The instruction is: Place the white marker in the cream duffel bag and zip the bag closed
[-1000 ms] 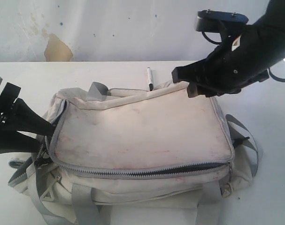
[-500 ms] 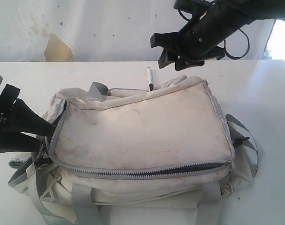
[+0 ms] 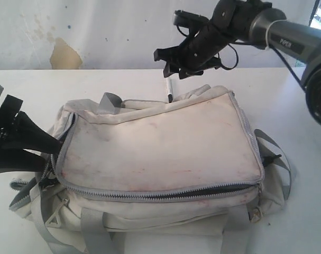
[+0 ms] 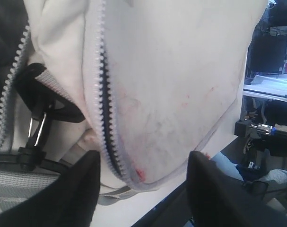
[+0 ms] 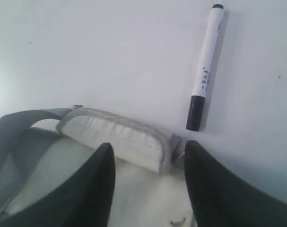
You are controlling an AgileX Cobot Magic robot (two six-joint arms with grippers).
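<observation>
The cream duffel bag (image 3: 160, 148) lies across the table, its flap zipper (image 3: 202, 191) gaping along the front. The white marker (image 3: 169, 89) lies flat on the table just behind the bag's back edge; in the right wrist view the white marker (image 5: 204, 71) has its black cap toward the bag's zip end (image 5: 124, 137). My right gripper (image 3: 161, 63) hangs open in the air above the marker, nothing between its fingers (image 5: 98, 189). My left gripper (image 3: 49, 151) stands open at the bag's left end, the flap's corner (image 4: 152, 161) between its fingers (image 4: 77, 189).
Grey webbing straps (image 3: 279, 159) trail off the bag's right end, and more hang at the front left (image 3: 38, 222). A grey handle loop (image 3: 111, 100) stands at the bag's back. White table (image 3: 287, 95) runs behind and to the right of the bag.
My right gripper left the bag's back right corner, swung left and away over the table, and now hovers above the marker with wider jaws. The left gripper and the bag stayed put.
</observation>
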